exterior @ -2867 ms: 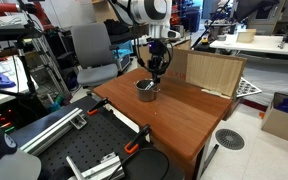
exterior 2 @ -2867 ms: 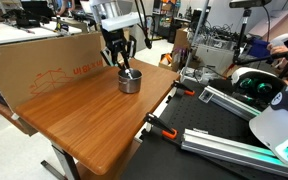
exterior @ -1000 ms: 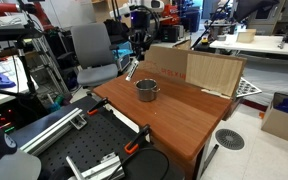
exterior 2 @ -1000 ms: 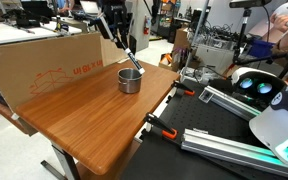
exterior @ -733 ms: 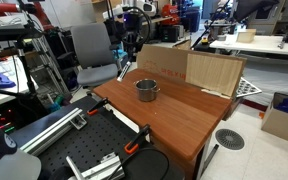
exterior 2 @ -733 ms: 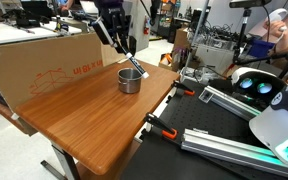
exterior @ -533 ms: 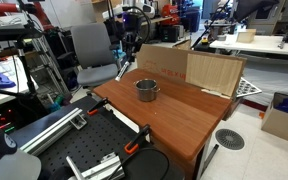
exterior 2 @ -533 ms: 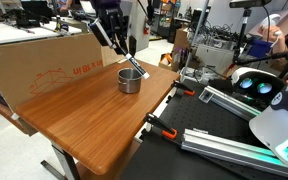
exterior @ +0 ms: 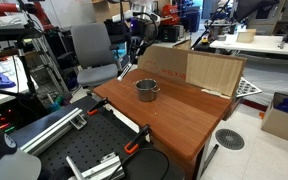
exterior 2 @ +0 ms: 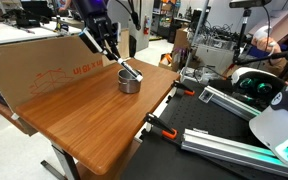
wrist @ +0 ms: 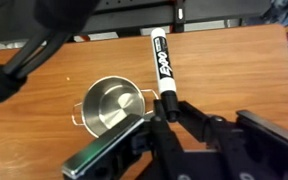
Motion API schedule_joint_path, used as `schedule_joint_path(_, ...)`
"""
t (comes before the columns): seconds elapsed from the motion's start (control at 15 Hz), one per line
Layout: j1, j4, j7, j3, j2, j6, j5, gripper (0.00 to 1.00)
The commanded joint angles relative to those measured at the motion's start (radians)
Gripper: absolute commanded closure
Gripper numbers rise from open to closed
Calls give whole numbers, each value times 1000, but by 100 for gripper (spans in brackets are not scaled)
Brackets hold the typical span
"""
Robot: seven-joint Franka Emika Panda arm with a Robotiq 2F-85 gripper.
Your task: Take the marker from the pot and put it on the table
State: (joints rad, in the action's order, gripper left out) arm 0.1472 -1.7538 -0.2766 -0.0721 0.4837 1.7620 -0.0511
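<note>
A: While the gripper [wrist: 165, 108] hangs above the table [wrist: 244, 80], where is the marker [wrist: 161, 62]?
B: Pinched by one end between the fingers, pointing out ahead. It is held just beside the pot [wrist: 108, 106], not in it.

1. Big reddish-brown wooden table [exterior: 189, 120], smooth top, seen in both exterior views
2. Sitting right on it: the small shiny silver pot [exterior: 147, 90], upright, near one end of the top
3. Wrist view looks down into the pot [wrist: 109, 105], wood all round it
4. Pale plywood board [exterior: 212, 70] stands at the table's far edge, can't tell if it rests on the top
</note>
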Motion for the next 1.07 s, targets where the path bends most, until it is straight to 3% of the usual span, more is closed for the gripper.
schedule_joint_path(0.0,12,146,15,5,109,-114,14,94)
schedule_joint_path(0.4,31,305,-2,17,263,-169,4,94)
schedule_joint_path(1.0,94,439,-13,43,434,-163,-66,94)
